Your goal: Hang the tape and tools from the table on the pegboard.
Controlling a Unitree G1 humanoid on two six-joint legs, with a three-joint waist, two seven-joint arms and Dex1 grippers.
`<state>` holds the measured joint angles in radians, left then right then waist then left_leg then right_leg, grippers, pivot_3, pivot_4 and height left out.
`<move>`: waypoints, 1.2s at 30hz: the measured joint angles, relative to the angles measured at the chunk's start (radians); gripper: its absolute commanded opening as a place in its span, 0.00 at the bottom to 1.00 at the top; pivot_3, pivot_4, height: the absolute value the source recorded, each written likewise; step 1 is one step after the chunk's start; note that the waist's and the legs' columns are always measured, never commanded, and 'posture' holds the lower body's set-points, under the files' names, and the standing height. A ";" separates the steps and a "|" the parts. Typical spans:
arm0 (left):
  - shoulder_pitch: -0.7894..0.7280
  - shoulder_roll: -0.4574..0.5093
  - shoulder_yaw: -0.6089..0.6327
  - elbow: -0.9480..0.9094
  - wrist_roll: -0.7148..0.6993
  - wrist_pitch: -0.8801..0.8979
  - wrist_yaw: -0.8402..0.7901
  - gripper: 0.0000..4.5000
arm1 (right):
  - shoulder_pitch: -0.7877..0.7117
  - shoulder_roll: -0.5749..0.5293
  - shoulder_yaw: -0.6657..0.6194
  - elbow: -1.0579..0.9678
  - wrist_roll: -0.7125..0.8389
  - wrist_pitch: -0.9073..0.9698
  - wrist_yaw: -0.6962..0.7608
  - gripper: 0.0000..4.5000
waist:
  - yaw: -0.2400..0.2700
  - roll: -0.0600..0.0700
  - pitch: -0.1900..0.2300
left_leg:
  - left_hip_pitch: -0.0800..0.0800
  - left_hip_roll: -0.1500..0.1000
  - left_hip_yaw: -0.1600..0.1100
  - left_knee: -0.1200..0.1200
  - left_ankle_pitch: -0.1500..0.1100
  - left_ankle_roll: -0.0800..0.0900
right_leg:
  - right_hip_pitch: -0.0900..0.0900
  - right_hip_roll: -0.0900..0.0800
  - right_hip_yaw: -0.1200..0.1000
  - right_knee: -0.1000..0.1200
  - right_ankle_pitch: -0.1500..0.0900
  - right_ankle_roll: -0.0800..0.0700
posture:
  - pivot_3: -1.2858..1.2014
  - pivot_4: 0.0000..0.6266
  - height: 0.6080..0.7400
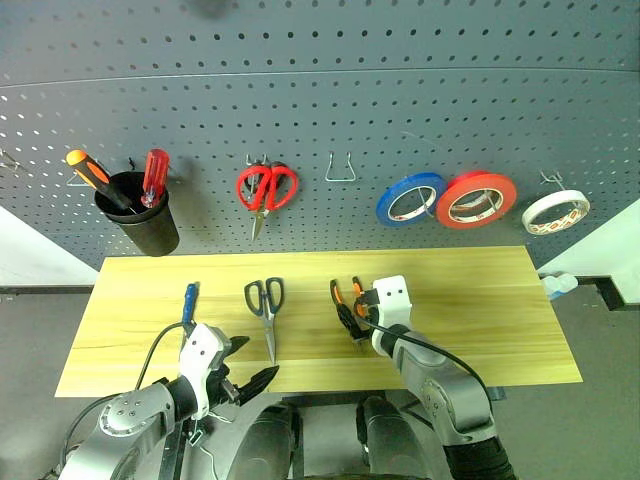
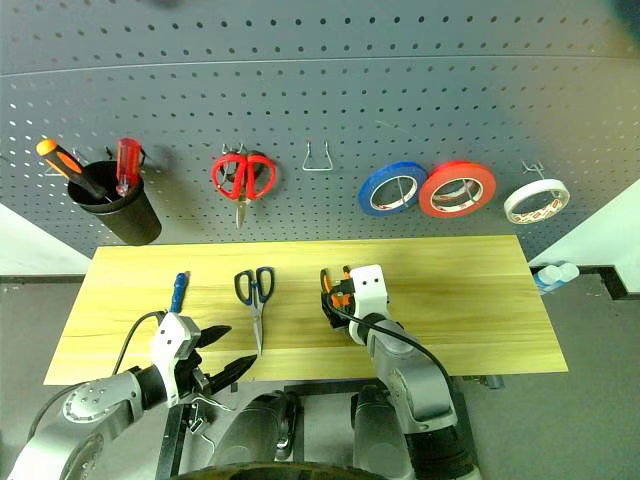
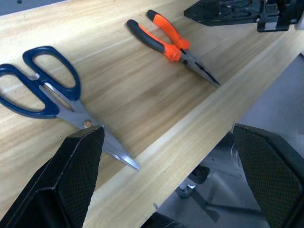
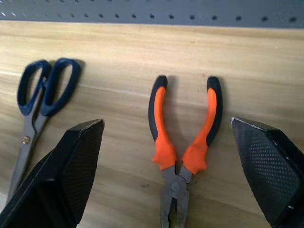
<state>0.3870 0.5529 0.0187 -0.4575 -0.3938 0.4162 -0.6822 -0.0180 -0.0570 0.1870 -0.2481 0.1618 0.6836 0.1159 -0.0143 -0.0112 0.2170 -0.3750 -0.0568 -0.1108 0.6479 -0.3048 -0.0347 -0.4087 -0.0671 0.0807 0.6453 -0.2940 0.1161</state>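
Observation:
The red-orange tape (image 1: 476, 199) hangs on the grey pegboard (image 1: 320, 110), between a blue roll and a white roll. On the yellow table (image 1: 480, 300) lie three tools: the blue-handled screwdriver (image 1: 189, 302), the dark-handled scissors (image 1: 266, 305) and the orange-and-black pliers (image 4: 183, 137). My right gripper (image 1: 352, 318) is open just above the pliers, one finger to each side of the handles. My left gripper (image 1: 252, 362) is open at the table's near edge, beside the scissors' blade tip (image 3: 126, 159). Neither gripper holds anything.
A black cup (image 1: 140, 215) holding an orange and a red screwdriver hangs at the board's left. Red-handled scissors (image 1: 266, 188), a bare metal hook (image 1: 340, 170), a blue roll (image 1: 410, 198) and a white roll (image 1: 556, 211) also hang there.

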 measured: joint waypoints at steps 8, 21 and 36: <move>0.023 -0.008 0.000 -0.030 -0.006 0.015 0.015 1.00 | -0.051 0.088 0.027 0.038 -0.034 0.044 -0.065 0.99 | -0.004 0.000 0.016 | -0.001 0.000 0.000 -0.001 0.000 0.000 | -0.001 0.000 0.000 0.000 0.000 0.000 | 0.54 0.43 0.88; 0.033 -0.014 -0.005 -0.068 -0.011 0.036 0.037 1.00 | -0.109 0.107 0.066 0.099 -0.064 0.051 -0.141 0.99 | -0.006 -0.001 0.032 | -0.004 0.000 0.000 -0.001 0.000 0.000 | -0.004 0.000 -0.001 0.000 0.000 -0.001 | 0.55 0.46 0.88; 0.081 -0.022 -0.006 -0.113 -0.011 0.039 0.054 1.00 | -0.150 0.107 0.109 0.175 -0.080 0.006 -0.220 0.99 | -0.005 -0.002 0.033 | -0.017 0.000 -0.001 -0.001 0.002 -0.003 | -0.018 0.000 -0.001 0.002 0.000 -0.001 | 0.55 0.47 0.88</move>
<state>0.4675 0.5313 0.0130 -0.5706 -0.4051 0.4549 -0.6281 -0.1678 0.0498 0.2956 -0.0734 0.0816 0.6897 -0.1045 -0.0194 -0.0132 0.2502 -0.3916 -0.0569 -0.1114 0.6472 -0.3030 -0.0381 -0.4272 -0.0672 0.0798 0.6474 -0.2936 0.1150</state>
